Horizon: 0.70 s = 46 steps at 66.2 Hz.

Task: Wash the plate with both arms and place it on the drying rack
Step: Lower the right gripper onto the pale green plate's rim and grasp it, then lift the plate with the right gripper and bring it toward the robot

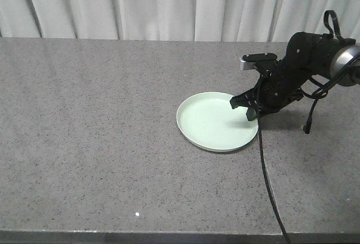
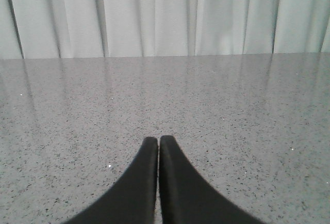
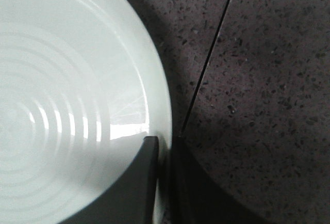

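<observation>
On the grey speckled desk [image 1: 84, 114], right of centre, the pale green plate [image 1: 216, 121] lies flat. The right tool [image 1: 247, 109] pinches its right rim, one finger inside and one outside, a thin black cable [image 1: 264, 165] trailing beside it. The left tool [image 2: 158, 140] hangs over the desk, its fingers pressed together.

You have a grey speckled stone counter [image 1: 90, 143] filling most of the front view, covered in fine dark and pale flecks. A small white speck [image 1: 137, 215] sits on it near the front edge. Behind the counter's far edge hangs a pale, pleated curtain [image 1: 140, 2], and in the left wrist view its folds reflect faintly in the counter's surface.
</observation>
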Tool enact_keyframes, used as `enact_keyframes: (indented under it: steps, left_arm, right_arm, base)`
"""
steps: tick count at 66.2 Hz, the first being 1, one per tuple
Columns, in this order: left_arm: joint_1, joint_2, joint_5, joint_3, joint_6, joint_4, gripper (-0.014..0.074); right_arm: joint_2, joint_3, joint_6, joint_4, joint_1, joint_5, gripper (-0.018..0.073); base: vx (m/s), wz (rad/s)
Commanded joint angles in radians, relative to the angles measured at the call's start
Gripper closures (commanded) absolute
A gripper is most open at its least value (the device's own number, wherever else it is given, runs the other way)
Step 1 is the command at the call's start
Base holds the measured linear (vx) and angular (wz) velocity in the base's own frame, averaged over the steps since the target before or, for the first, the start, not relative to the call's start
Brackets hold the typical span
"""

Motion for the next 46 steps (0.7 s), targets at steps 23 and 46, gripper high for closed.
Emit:
enact_keyframes:
  steps: [23,46]
  left_arm:
    - [0.001,-0.016,-0.073,0.021,-0.009,-0.003,0.0602]
    - [0.001,-0.016,-0.073,0.021,-0.009,-0.003,0.0602]
  right_arm:
    - [-0.292,-0.014,-0.182,0.299,-0.119,0.044,0.0568]
    - [-0.679,0.149,-0.465,0.655,-0.348,0.186,0.0568]
  base:
    - [0.00,0.00]
    - [0.00,0.00]
